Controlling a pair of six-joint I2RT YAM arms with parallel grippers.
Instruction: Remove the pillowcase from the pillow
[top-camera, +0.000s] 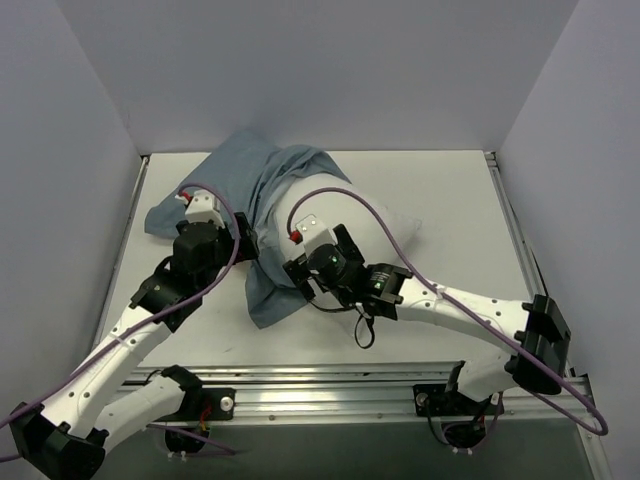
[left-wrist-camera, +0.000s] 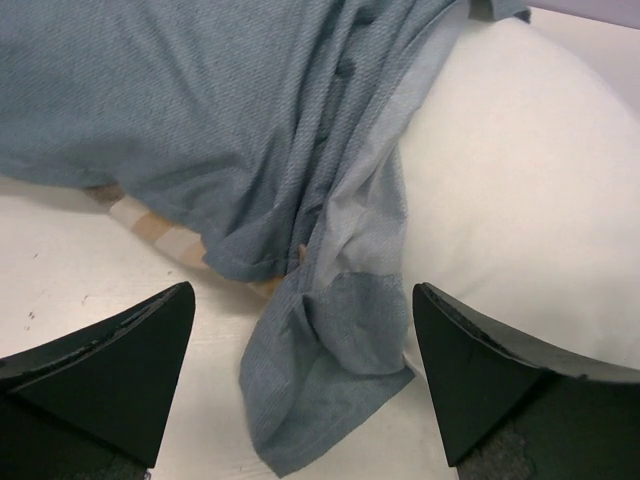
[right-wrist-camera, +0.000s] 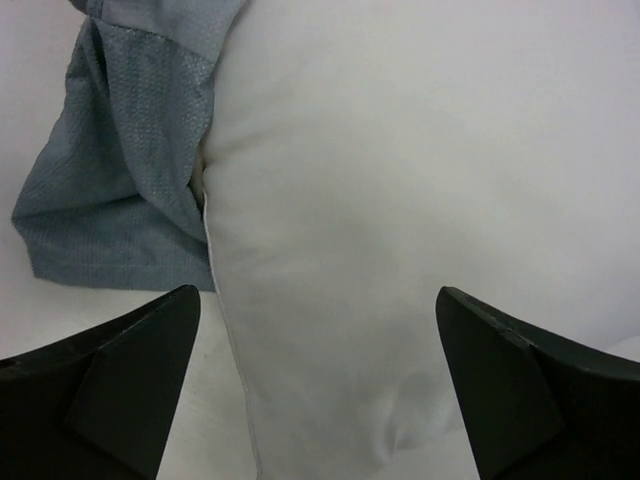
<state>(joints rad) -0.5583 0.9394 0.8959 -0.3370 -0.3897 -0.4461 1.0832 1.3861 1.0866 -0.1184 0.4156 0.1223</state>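
Observation:
The blue pillowcase (top-camera: 250, 172) lies bunched at the back left, still over the pillow's far end, with a loose flap (top-camera: 268, 298) trailing toward the front. The white pillow (top-camera: 395, 225) sticks out of it to the right. My left gripper (top-camera: 245, 238) is open, high over the flap; in the left wrist view the flap's corner (left-wrist-camera: 330, 370) lies between the fingers (left-wrist-camera: 120, 365), with a tan stripe (left-wrist-camera: 150, 225) and the pillow (left-wrist-camera: 520, 200) behind. My right gripper (top-camera: 305, 265) is open; in the right wrist view its fingers (right-wrist-camera: 510, 390) straddle the pillow's near end (right-wrist-camera: 380, 250), holding nothing, beside the pillowcase (right-wrist-camera: 110, 200).
The white table (top-camera: 460, 190) is walled by grey panels at the back and both sides. A metal rail (top-camera: 330, 385) runs along the front edge by the arm bases. Purple cables (top-camera: 360, 200) loop above both wrists.

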